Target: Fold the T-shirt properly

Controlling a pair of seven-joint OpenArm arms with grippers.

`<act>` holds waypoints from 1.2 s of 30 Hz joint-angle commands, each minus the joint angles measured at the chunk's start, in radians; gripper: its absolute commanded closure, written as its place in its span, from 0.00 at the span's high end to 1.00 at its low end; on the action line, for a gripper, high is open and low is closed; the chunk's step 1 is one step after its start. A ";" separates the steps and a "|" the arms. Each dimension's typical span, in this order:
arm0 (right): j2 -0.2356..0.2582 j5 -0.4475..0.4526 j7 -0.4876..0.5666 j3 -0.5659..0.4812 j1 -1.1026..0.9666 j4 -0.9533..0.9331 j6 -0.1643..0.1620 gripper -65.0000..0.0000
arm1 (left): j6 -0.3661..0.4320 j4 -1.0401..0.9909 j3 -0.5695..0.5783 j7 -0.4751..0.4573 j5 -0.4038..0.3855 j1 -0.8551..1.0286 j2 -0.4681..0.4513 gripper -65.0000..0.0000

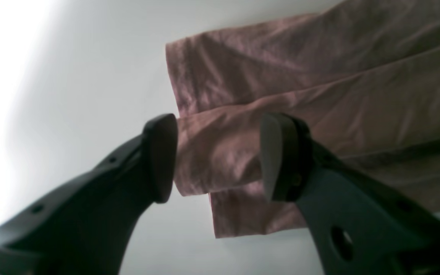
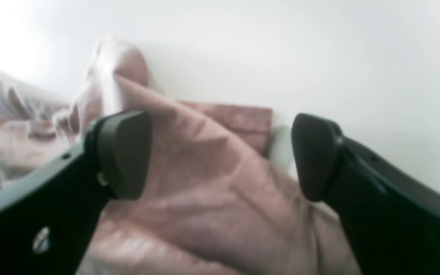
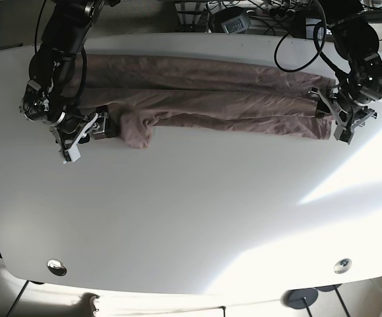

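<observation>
A dusty-pink T-shirt [image 3: 210,99] lies as a long, narrow folded strip across the far half of the white table [image 3: 191,211]. At its right end in the base view, my left gripper [image 3: 328,113] hovers. The left wrist view shows that gripper [image 1: 218,156] open, its fingers straddling a folded edge of the T-shirt [image 1: 357,76]. At the strip's other end, where the cloth bunches into a lump [image 3: 138,132], is my right gripper [image 3: 93,129]. The right wrist view has it [image 2: 220,154] open above the wrinkled T-shirt [image 2: 204,198], pinching nothing.
Cables and black equipment [image 3: 243,16] crowd the table's far edge. Two round metal grommets [image 3: 56,266] [image 3: 341,265] sit near the front edge. A bright patch of sunlight [image 3: 349,198] falls on the right of the tabletop.
</observation>
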 commanded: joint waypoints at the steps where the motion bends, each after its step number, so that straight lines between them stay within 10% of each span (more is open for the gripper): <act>1: -0.009 -0.003 -0.002 0.000 0.010 -0.013 -0.002 0.77 | 0.000 -0.019 0.006 -0.016 -0.009 -0.014 -0.015 0.49; 7: -0.015 -0.003 0.018 0.000 0.007 -0.042 -0.002 0.02 | 0.000 -0.090 0.012 -0.018 -0.009 -0.014 -0.015 0.49; 22: -0.062 0.006 -0.166 0.045 -0.201 0.599 -0.002 0.03 | 0.002 -0.200 0.064 -0.102 -0.007 -0.011 -0.020 0.49; 31: -0.104 0.006 -0.188 0.143 -0.332 0.612 -0.002 0.04 | 0.002 -0.202 0.066 -0.102 -0.007 -0.014 -0.036 0.49; 33: -0.104 0.006 -0.188 0.182 -0.346 0.612 -0.002 0.12 | 0.002 -0.202 0.066 -0.102 -0.007 -0.016 -0.036 0.49; 36: -0.102 0.006 -0.188 0.281 -0.341 0.612 -0.002 0.54 | 0.002 -0.197 0.066 -0.102 -0.007 -0.016 -0.046 0.49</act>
